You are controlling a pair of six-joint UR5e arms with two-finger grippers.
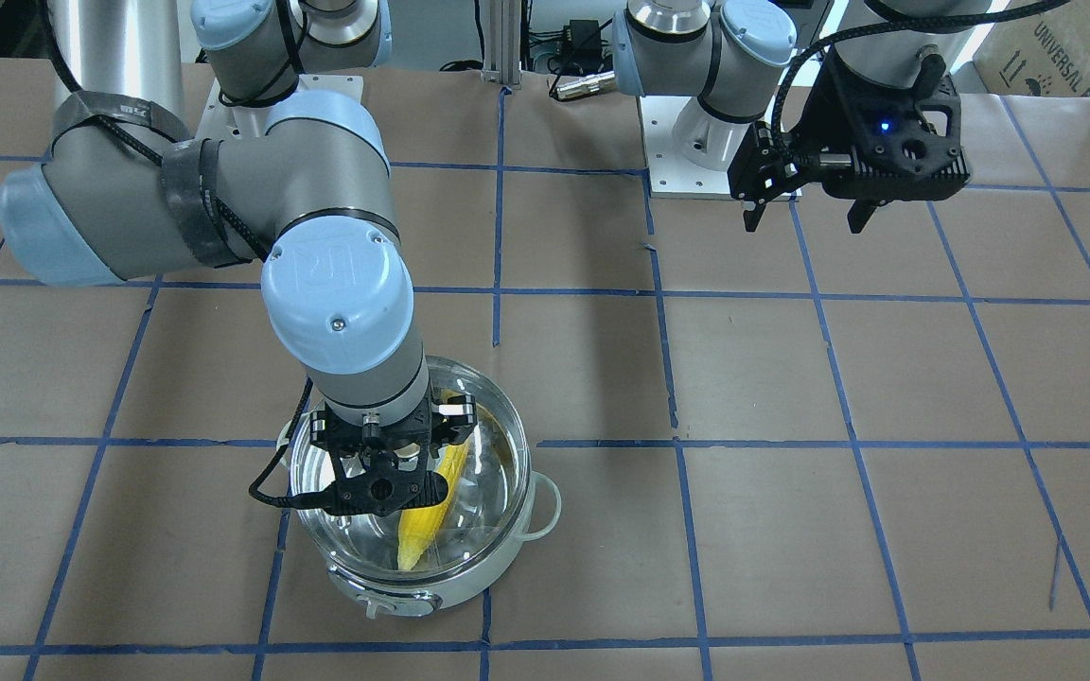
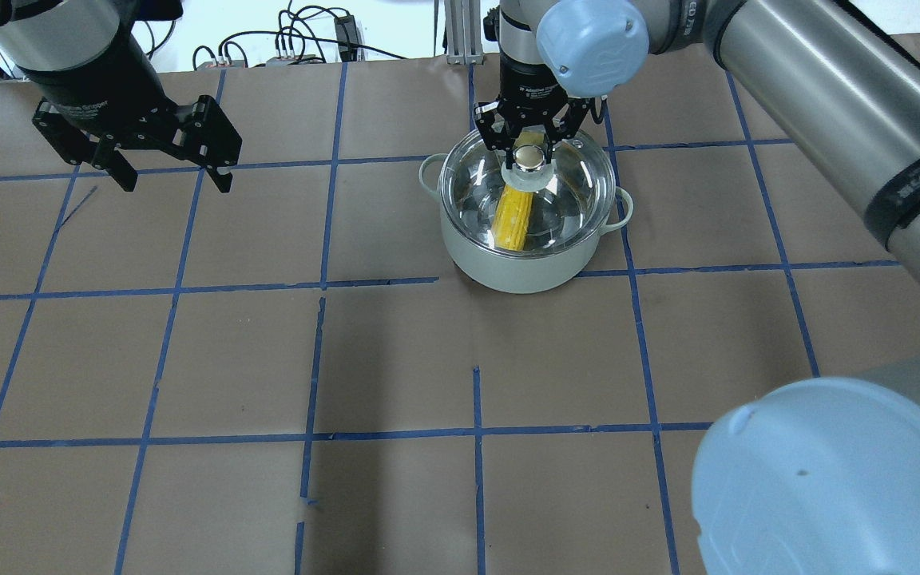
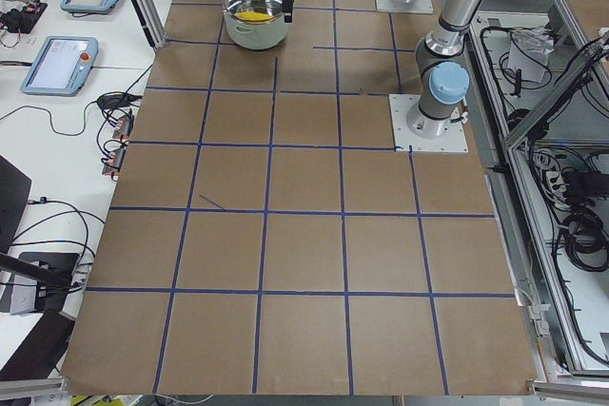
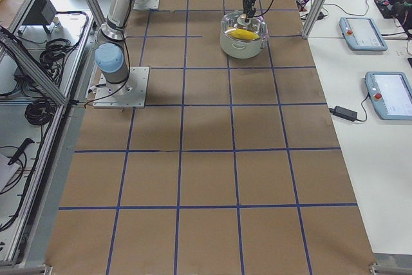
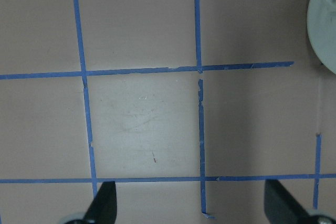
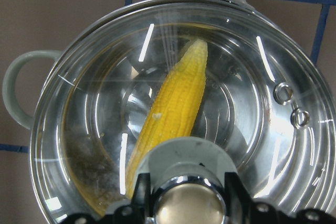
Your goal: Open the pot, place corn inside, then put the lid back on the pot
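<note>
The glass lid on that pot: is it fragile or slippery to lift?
Probably rigid but breakable: the lid looks like clear glass. Its shiny rounded knob may be slippery to pinch. Lifted only by that centre knob, it might tilt.

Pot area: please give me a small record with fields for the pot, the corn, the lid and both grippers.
pot: upright on the table, covered
corn: lying inside the pot, seen through the glass
lid: on the pot's rim, appears seated
right gripper: fingers closed on the lid's knob from both sides
left gripper: open, empty, above bare table, apart from the pot
task state: corn in, lid on, grip not yet released
</note>
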